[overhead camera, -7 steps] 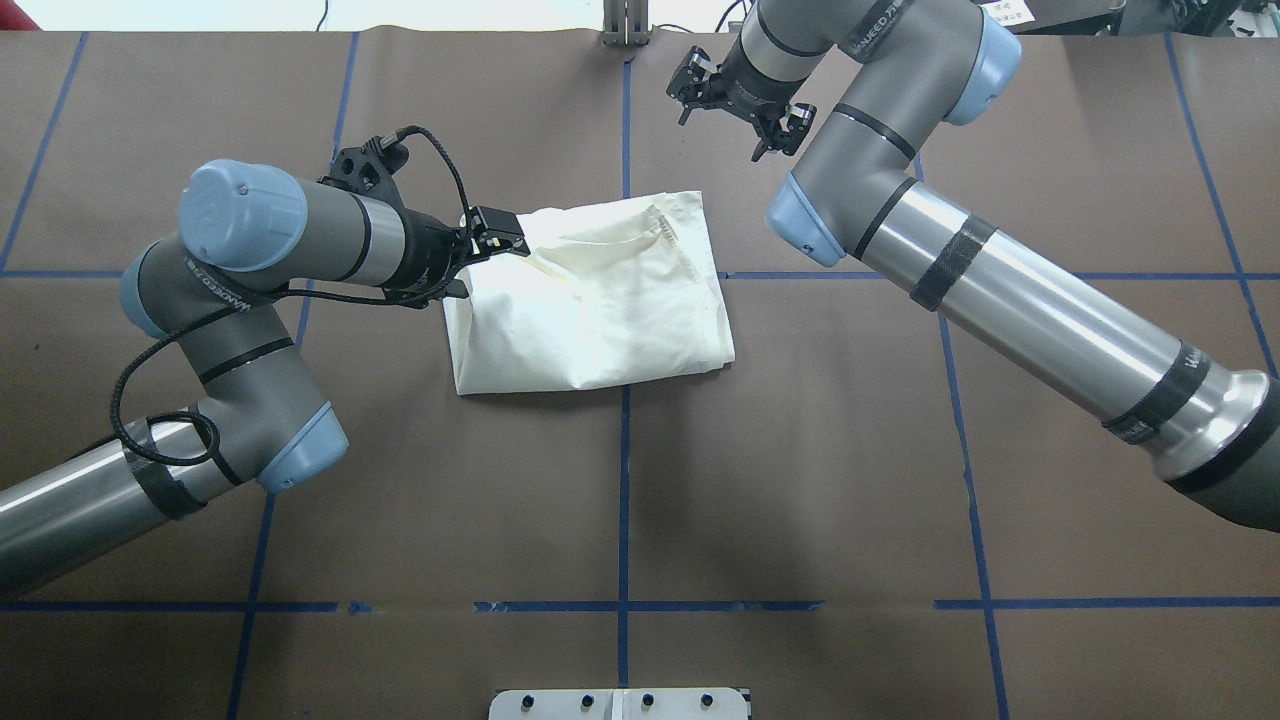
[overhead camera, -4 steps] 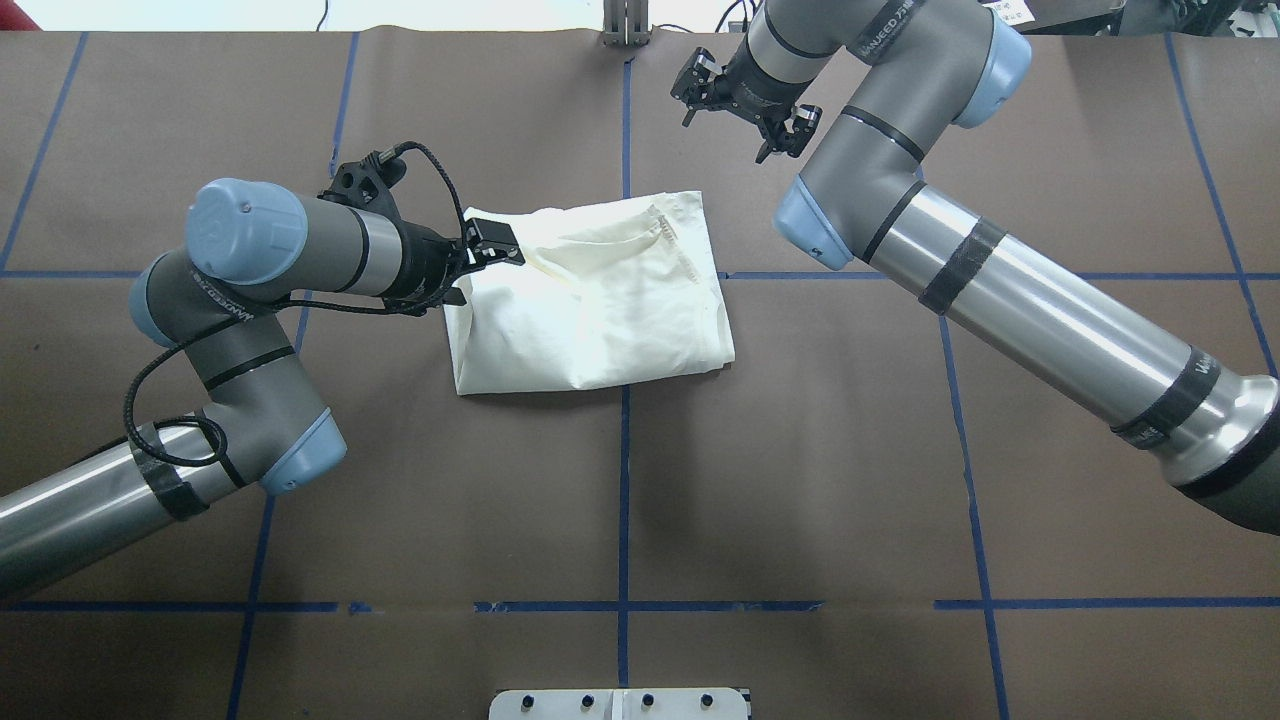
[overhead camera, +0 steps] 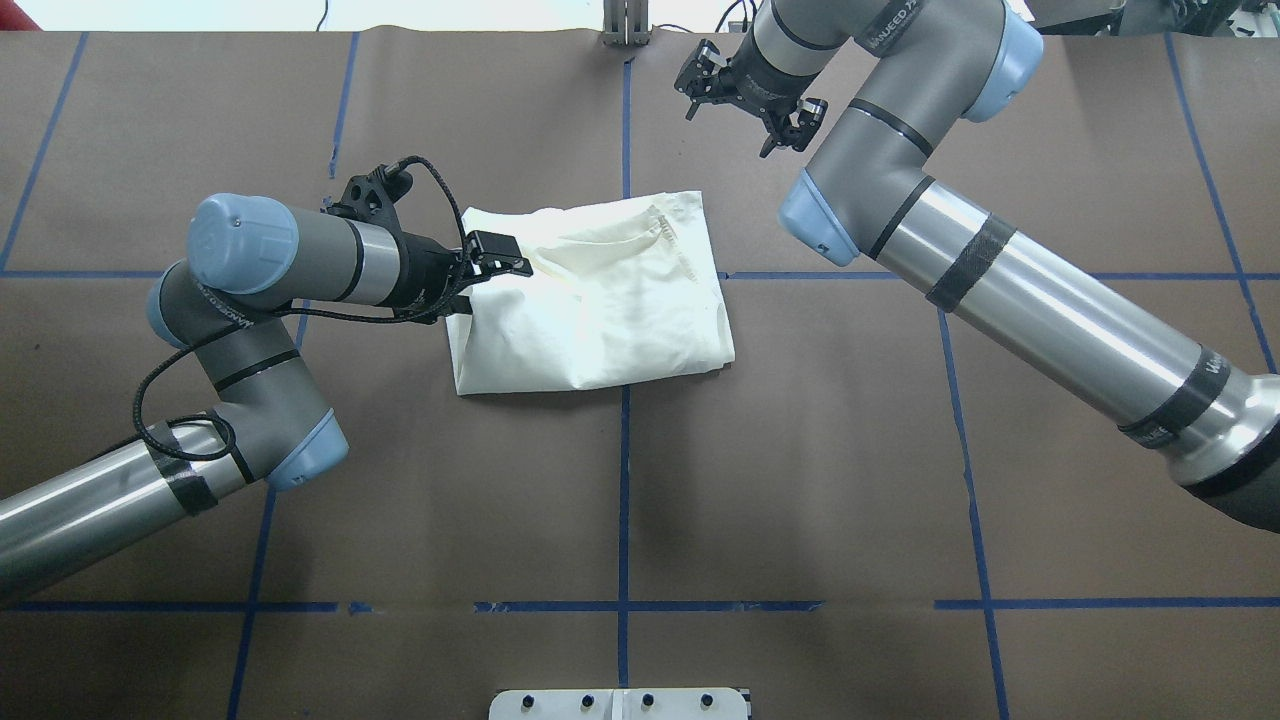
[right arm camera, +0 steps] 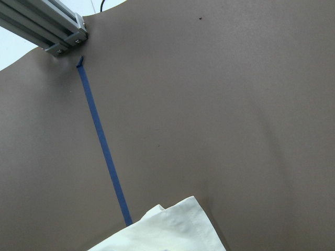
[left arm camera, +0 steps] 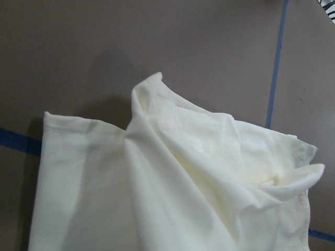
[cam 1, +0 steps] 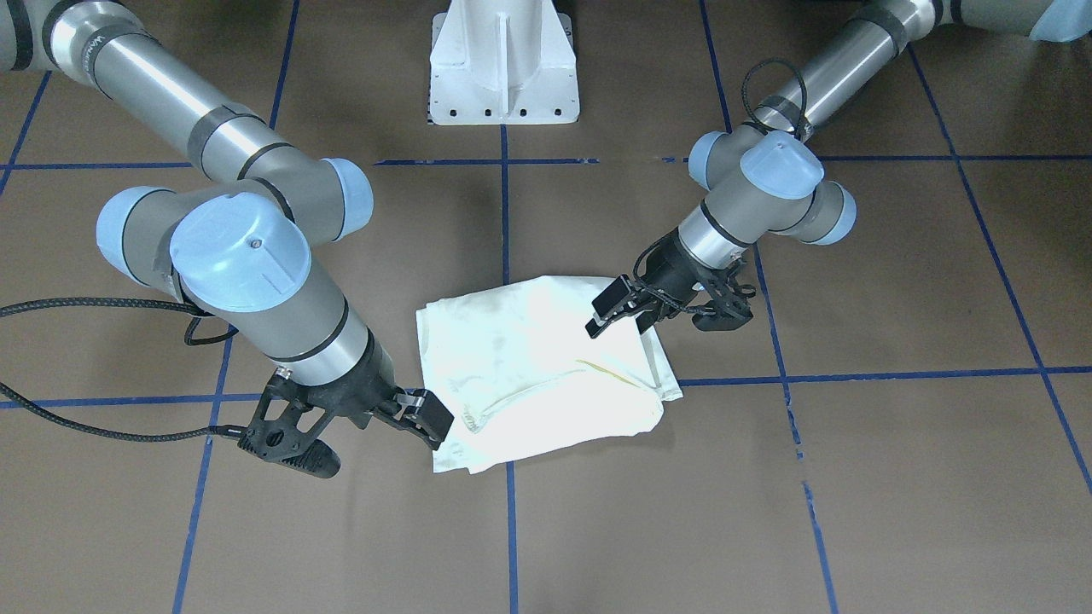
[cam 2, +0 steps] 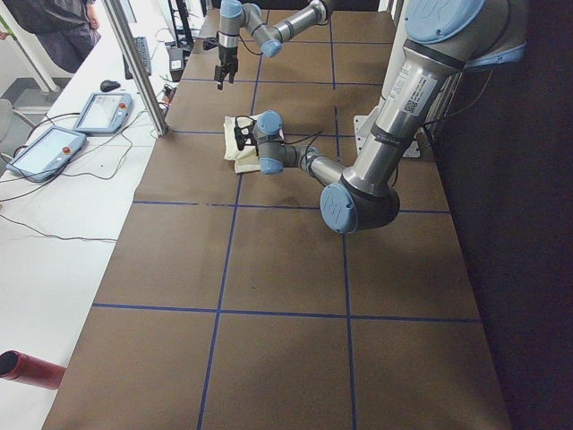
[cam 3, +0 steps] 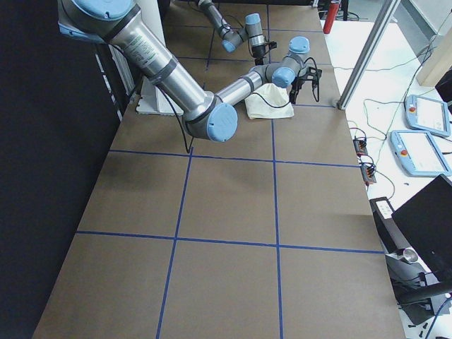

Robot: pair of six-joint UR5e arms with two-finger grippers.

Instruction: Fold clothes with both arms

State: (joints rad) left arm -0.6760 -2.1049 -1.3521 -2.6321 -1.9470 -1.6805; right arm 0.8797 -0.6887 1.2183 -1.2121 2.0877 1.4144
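Left gripper (overhead camera: 493,284), right gripper (overhead camera: 733,118) — both jaws spread

We look down on a brown-covered table (overhead camera: 620,500), ruled into large squares by blue tape (overhead camera: 623,470), the line nearest the robot broken in places; a folded cream shirt (overhead camera: 600,310) lies on it, plain side up, over a crossing of two tape lines in the far half; the cloth is rumpled on the side toward the robot's left; a white pedestal (cam 1: 503,68) stands at the robot's edge on the centre line; an aluminium post (overhead camera: 625,25) stands at the opposite edge, on that same line.
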